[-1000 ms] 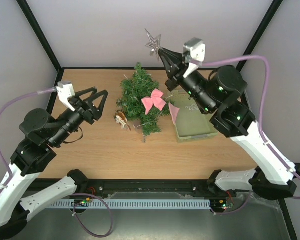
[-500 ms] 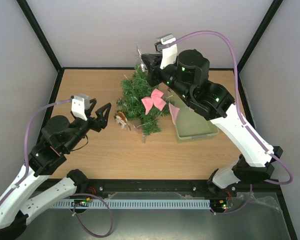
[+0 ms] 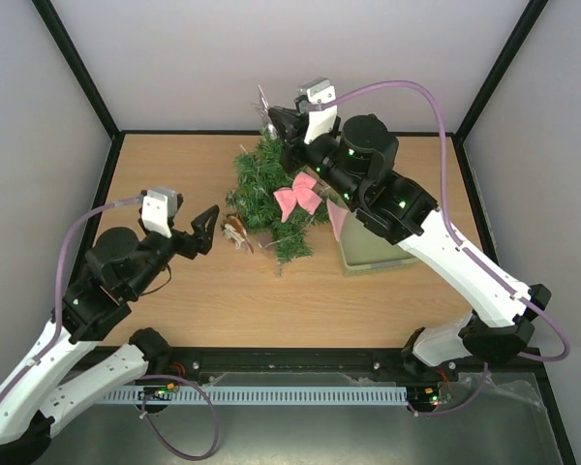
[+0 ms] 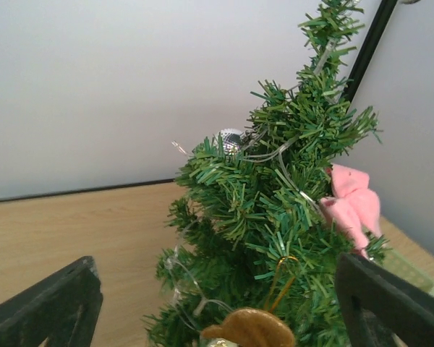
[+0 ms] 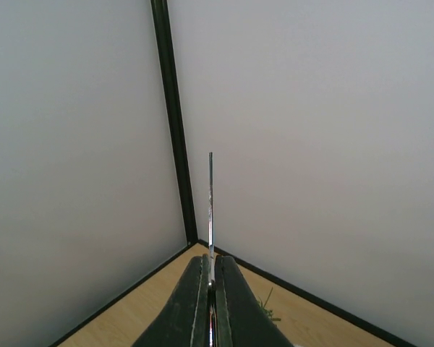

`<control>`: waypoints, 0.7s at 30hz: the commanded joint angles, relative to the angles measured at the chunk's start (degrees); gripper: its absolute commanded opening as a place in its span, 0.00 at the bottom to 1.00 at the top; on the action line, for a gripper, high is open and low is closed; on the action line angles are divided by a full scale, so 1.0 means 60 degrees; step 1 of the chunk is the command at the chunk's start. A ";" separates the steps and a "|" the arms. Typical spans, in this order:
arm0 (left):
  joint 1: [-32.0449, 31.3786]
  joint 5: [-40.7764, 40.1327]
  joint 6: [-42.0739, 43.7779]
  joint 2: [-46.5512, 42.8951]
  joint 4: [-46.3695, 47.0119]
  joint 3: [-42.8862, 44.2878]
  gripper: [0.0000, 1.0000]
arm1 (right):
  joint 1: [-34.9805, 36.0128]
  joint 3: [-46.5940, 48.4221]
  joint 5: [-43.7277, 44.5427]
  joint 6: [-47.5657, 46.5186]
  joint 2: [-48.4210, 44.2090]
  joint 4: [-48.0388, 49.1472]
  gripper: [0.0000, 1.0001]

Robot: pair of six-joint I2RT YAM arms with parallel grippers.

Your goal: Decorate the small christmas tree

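The right end effector (image 3: 279,123) is clamped on a thin silver ornament (image 5: 210,202), just above the tip of the upright small christmas tree (image 3: 269,184); the left end effector (image 3: 201,232) is wide apart, on the tree's left.

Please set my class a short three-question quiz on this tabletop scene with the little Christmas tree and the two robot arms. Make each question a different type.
1. True or false: the pink bow sits on the tree.
2. The right gripper is shut on: A) a thin silver ornament; B) the bow; C) nothing.
3. Which gripper stands open, pointing at the tree?
Key: 1 true; 2 A; 3 the left gripper.
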 commanded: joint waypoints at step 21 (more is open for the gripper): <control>0.0044 -0.0786 0.0749 -0.0174 0.0324 -0.0868 1.00 | 0.0028 -0.1469 0.0553 -0.0780 -0.0091 0.4495 0.02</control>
